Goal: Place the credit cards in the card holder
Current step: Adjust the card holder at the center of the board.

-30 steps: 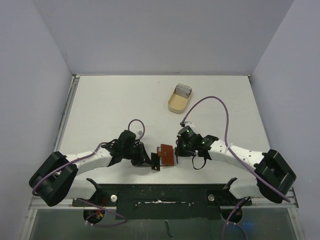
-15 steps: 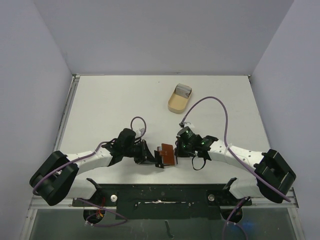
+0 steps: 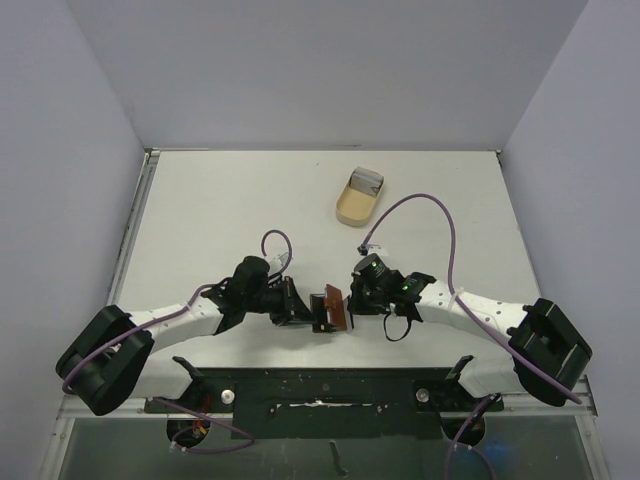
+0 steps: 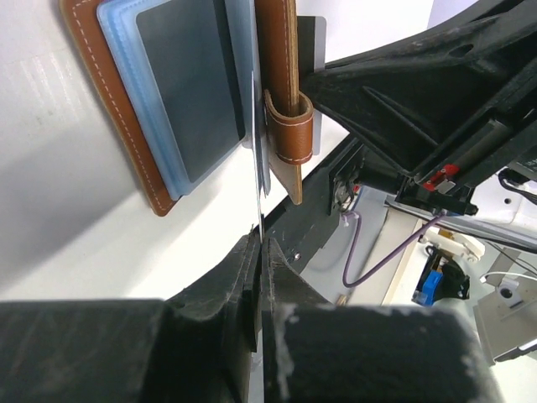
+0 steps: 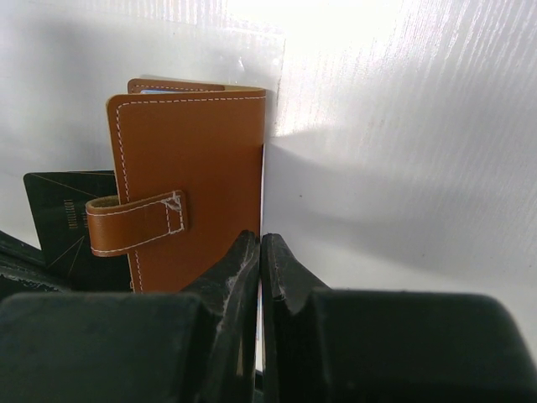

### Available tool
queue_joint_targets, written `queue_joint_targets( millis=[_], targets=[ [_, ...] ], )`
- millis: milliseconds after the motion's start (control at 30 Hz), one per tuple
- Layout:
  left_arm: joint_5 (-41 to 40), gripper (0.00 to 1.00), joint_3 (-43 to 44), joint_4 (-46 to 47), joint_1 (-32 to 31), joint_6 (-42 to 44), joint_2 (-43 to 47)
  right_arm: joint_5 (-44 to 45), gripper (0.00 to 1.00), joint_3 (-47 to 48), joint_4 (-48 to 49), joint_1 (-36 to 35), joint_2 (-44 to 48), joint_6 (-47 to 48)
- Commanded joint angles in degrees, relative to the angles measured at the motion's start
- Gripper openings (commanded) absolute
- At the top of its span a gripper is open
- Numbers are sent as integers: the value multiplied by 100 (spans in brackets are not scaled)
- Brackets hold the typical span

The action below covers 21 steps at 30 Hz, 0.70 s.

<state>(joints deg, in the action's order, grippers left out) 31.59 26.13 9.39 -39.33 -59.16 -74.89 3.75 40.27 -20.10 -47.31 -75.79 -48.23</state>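
While the card holder (image 3: 338, 306) sits open near the front edge of the surface (image 3: 230, 200), between the two arms, its cover with the strap (image 5: 134, 222) stands on edge. The other half stands upright too, showing pale blue sleeves (image 4: 126, 75). In the overhead view the holder looks narrower than a second ago, with the cover tipped up more steeply.

A thin dark credit card (image 4: 258, 176), seen edge-on from the left wrist, reaches up alongside the sleeves, just beside the raised cover. Whether its tip is already inside a slot cannot be told. The left gripper (image 4: 258, 248) is clenched on the card's near end. It has moved rightward since the earlier frames, from a little apart to right against the holder.

The right gripper (image 5: 258, 243) is clamped on another thin card standing against the raised cover, and its place is much as before.

Farther back on the surface, well apart from both arms, a tan tray (image 3: 345, 205) lies unmoved.
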Motion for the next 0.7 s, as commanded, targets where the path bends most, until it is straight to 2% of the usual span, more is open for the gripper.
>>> queue_joint_targets(
  millis=[0, 667],
  targets=[
    [157, 0, 19, 572, -32, -26, 168, 73, 0, 6, 218, -33, 94, 50],
    [159, 0, 280, 712, -201, 174, -84, 65, 0, -429, 839, -31, 271, -2]
  ],
)
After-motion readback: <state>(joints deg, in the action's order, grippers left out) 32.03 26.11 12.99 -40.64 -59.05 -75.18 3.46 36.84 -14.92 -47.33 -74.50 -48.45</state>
